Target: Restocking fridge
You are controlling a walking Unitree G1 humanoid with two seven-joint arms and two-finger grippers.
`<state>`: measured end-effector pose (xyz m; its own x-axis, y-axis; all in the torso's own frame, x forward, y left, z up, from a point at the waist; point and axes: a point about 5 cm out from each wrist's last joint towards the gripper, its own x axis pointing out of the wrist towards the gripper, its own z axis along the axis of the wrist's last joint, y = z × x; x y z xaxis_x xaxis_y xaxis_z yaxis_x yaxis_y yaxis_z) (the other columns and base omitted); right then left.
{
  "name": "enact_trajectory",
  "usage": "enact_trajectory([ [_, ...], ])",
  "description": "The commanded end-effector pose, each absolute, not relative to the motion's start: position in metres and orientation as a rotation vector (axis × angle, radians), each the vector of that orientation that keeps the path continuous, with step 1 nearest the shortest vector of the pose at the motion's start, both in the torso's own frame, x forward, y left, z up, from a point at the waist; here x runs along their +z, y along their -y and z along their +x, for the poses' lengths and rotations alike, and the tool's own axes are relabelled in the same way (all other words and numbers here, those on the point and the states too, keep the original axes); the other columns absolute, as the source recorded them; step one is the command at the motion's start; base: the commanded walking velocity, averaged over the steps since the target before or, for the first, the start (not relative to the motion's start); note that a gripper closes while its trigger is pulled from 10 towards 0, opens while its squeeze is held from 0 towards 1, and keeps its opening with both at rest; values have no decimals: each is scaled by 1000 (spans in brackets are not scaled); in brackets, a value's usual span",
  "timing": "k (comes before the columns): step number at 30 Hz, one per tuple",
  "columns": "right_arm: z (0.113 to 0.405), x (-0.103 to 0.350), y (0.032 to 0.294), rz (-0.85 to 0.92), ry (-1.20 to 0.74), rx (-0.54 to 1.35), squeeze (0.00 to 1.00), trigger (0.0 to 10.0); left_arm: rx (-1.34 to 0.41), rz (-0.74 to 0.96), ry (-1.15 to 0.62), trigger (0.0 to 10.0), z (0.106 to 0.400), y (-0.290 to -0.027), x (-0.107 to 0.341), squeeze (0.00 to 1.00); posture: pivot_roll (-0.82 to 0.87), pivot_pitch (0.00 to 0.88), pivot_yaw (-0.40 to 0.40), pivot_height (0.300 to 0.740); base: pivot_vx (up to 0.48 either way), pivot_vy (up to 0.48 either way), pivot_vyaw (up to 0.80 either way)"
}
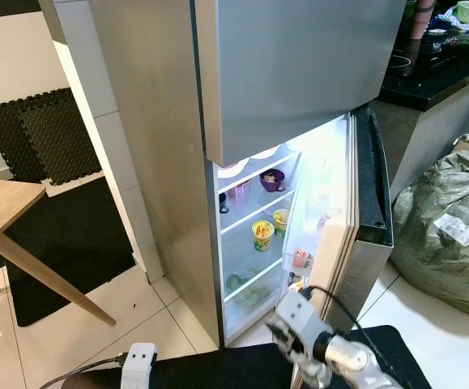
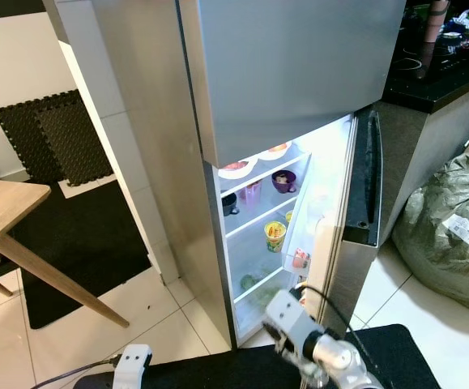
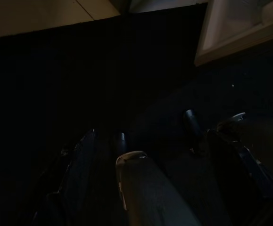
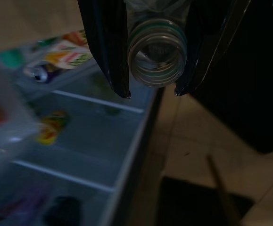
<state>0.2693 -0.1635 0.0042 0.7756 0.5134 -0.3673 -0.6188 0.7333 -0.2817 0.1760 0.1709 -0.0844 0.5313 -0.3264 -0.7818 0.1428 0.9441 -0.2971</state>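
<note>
The right tool [image 4: 151,92] grips a clear plastic bottle with a ribbed neck [image 4: 157,52], its 2 black fingers [image 4: 109,52] pressed on either side of the neck, the open mouth facing the camera on that wrist. In the head view the right arm sits low in front of the tall silver fridge [image 1: 299,73], just beside the edge of its open lower door [image 1: 368,203]. The lit compartment holds a purple bowl [image 1: 272,179] on an upper shelf, a yellow printed cup [image 1: 262,234] on the shelf below, and greens in the bottom drawer. The left tool [image 3: 145,141] hangs in shade over the dark floor; it is open.

The step in hand appears to be carrying the bottle to the fridge. The next move likely calls for raising it, turning it upright and reaching toward a free door rack or shelf spot without knocking the items there.
</note>
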Motion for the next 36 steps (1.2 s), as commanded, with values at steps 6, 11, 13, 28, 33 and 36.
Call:
enact_trajectory([
  [6, 280, 10, 193, -389, -282, 356, 0, 10000, -293, -184, -985, 10000, 176, -170, -85, 0, -225, 0, 22, 740, 0, 0, 0],
  [11, 278, 9, 209, -375, -310, 241, 0, 10000, -296, -182, -986, 10000, 176, -170, -85, 0, -226, 0, 24, 740, 0, 0, 0],
  [13, 277, 8, 217, -372, -323, 194, 0, 10000, -298, -181, -987, 10000, 176, -170, -85, 0, -229, 0, 27, 740, 0, 0, 0],
  [28, 254, 6, 285, -362, -420, -123, 0, 10000, -312, -171, -993, 10000, 175, -169, -85, 0, -239, 0, 30, 740, 0, 0, 0],
  [33, 247, -4, 275, -303, -447, -62, 0, 10000, -314, -169, -994, 10000, 175, -169, -85, 0, -240, 0, 29, 740, 0, 0, 0],
  [36, 234, -20, 265, -281, -514, -16, 0, 10000, -318, -168, -991, 10000, 176, -167, -85, 0, -237, 0, 27, 740, 0, 0, 0],
])
